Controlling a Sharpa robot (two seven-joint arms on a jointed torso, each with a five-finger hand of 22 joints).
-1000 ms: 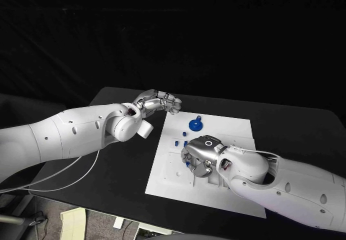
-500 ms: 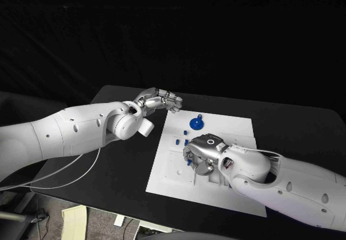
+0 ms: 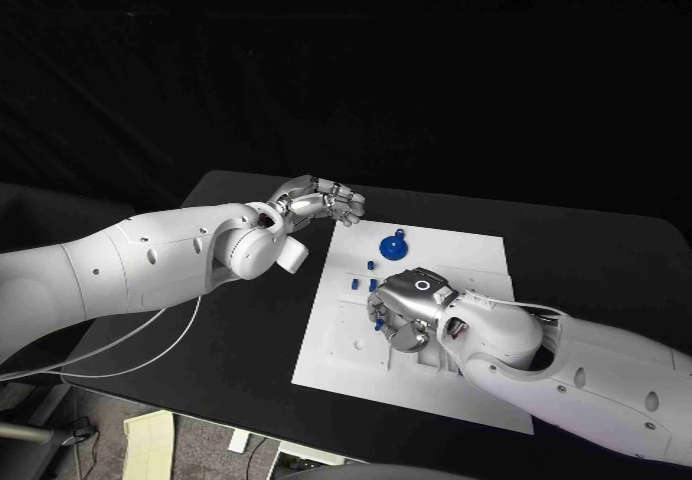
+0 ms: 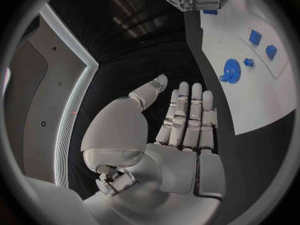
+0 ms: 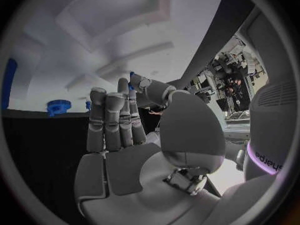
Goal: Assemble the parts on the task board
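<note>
Blue parts are scattered over the white task board (image 3: 476, 250) in the middle of the black tabletop (image 3: 216, 330): a toothed gear (image 3: 392, 246) near the far edge, and three small blocks (image 3: 356, 285) toward the board's left side. The right hand (image 3: 408, 310) hovers low over the board's middle, fingers curled downward, and a small blue piece (image 5: 132, 83) sits at its fingertips in the right wrist view; it appears pinched there between thumb and finger, though the contact is partly hidden. The left hand (image 3: 320, 204) hangs just beyond the board's far-left corner, fingers straight, side by side, holding nothing.

By my reading, the step in hand is seating that small piece into a socket on the board. The next move calls for lining the piece up squarely over its recess, lowering it without tilt, then pressing gently until it sits flush before the fingers let go.
</note>
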